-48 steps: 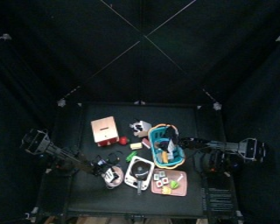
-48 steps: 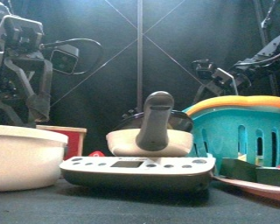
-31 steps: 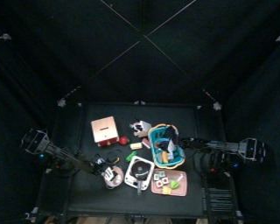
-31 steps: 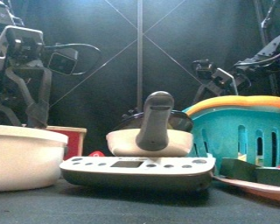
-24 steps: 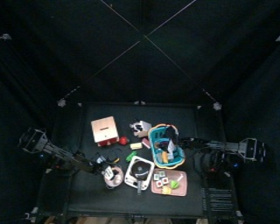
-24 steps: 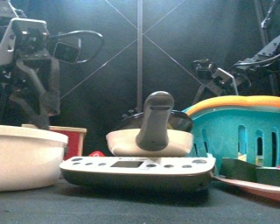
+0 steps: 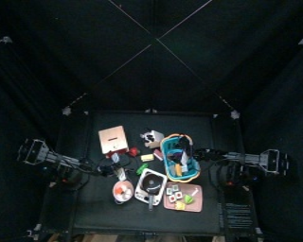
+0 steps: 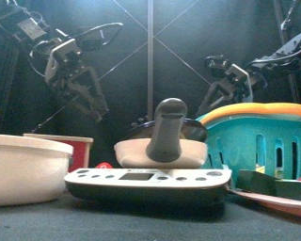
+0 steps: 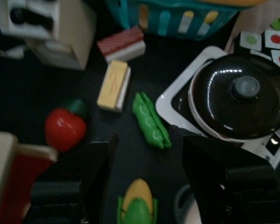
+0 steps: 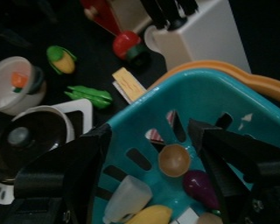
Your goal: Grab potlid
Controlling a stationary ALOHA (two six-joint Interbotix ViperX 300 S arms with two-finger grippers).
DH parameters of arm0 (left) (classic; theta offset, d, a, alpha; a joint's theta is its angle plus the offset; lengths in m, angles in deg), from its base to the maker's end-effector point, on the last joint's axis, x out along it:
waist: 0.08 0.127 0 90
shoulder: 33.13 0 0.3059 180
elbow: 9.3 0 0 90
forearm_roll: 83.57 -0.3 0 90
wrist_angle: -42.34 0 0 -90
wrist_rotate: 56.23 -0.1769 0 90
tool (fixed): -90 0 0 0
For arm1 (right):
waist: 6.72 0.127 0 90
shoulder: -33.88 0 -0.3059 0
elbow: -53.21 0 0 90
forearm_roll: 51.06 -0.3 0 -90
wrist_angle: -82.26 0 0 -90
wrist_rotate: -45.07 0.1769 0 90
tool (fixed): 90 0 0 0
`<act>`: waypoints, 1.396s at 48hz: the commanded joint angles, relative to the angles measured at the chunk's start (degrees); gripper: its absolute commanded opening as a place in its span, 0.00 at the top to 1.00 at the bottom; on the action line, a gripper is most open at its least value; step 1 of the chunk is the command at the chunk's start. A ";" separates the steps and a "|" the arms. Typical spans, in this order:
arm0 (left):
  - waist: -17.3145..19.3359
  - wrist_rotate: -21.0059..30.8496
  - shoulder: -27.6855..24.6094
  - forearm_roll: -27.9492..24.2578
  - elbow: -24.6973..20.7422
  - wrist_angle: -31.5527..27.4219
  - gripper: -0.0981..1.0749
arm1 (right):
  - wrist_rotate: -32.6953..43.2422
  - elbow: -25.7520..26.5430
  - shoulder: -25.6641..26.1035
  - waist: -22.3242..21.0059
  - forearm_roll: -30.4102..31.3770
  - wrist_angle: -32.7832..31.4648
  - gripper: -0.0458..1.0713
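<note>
A deep [image 7: 121, 192], pale, open pot with an orange toy inside stands at the table's front left beside the white gadget [image 7: 151, 184]. It looms pale at the left of the front view [image 8: 22, 168] and shows in the right wrist view [image 10: 17, 79]. My left gripper [image 7: 114, 173] hangs open and empty just behind it, raised and tilted in the front view [image 8: 87, 97]. In the left wrist view the open jaws [image 9: 166, 188] frame the table. My right gripper [image 10: 166, 171] is open and empty over the teal basket [image 10: 178, 122].
A red-brown box [image 7: 113, 139] stands at the back left. The teal-rimmed basket [image 7: 180, 156] holds several toys. A cream pan with the dark potlid on it sits on the white gadget. A tomato [image 9: 64, 129], yellow block [image 9: 113, 85], pea pod [image 9: 152, 122] and corn [image 9: 136, 199] lie loose. A pink tray [image 7: 184, 198] is at the front.
My left arm has swung from upright at the far left toward the middle, now raised and tilted. The pale pot shows more fully in the top view. The right arm has barely moved.
</note>
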 commanded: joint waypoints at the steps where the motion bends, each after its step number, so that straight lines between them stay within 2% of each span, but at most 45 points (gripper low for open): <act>1: 1.85 0.18 -0.09 -4.31 -2.02 4.22 0.16 | -0.18 -0.18 3.16 -0.09 0.97 0.18 0.06; 12: 3.25 -0.18 -5.89 -6.42 -4.13 13.97 0.16 | -0.09 -0.79 3.52 -1.41 2.99 0.18 0.06; 24: 2.90 -0.18 -11.43 -10.55 -8.35 20.04 0.17 | -0.09 -1.14 3.52 -1.58 3.25 0.09 0.06; 32: 1.76 -0.09 -13.80 -10.28 -9.76 20.30 0.17 | 0.09 -1.32 3.52 -1.41 2.90 0.09 0.06; 46: -0.70 -0.53 -19.07 -9.32 -14.85 20.39 0.16 | 0.00 -2.29 3.52 -1.14 2.99 0.18 0.06; 67: -0.35 -0.44 -21.09 -8.17 -15.21 21.71 0.17 | 0.00 -2.29 3.43 -1.67 2.90 0.09 0.06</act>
